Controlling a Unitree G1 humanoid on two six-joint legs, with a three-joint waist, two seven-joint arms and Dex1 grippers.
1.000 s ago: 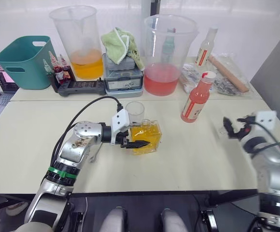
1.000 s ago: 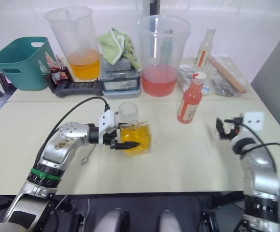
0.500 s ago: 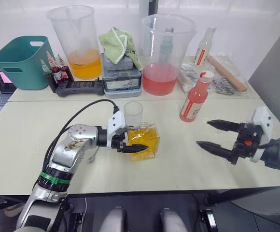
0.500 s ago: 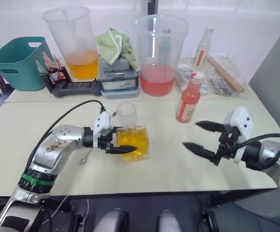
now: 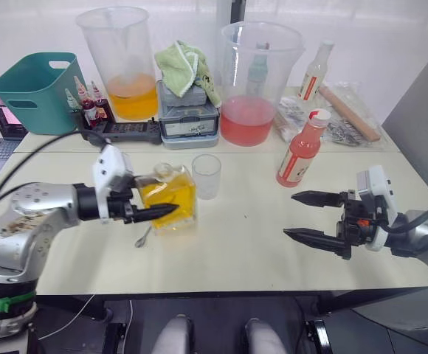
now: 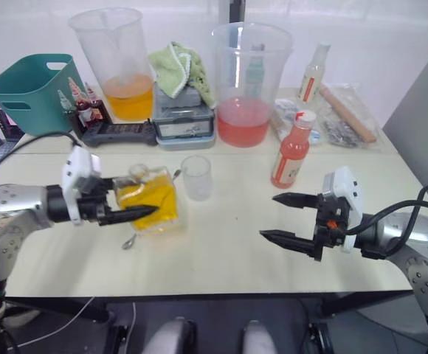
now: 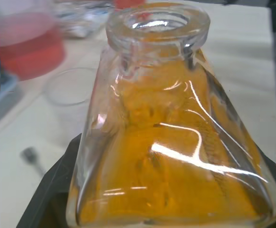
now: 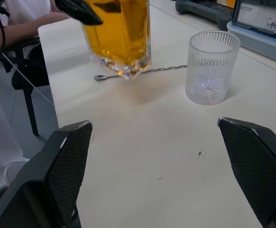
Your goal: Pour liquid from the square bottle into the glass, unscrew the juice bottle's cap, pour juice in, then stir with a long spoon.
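The square bottle [image 5: 167,201] is gripped between the black fingers of the left gripper [image 5: 149,209], which is closed on its flat sides; the bottle is held tilted, its open neck leaning away from the glass [image 5: 206,175]. In the right wrist view the bottle's base is seen raised just off the table [image 5: 243,251], above the long spoon [image 8: 142,72], which lies flat beneath it with its small bowl toward the table's front edge. The glass stands upright and empty just beside the bottle, on the side toward the right arm. The right gripper [image 5: 315,219] is held over the table with its two fingers spread wide and nothing between them, well apart from the glass. The juice bottle [image 5: 301,150] stands upright beyond that gripper, with the cap [image 5: 319,115] seated on it.
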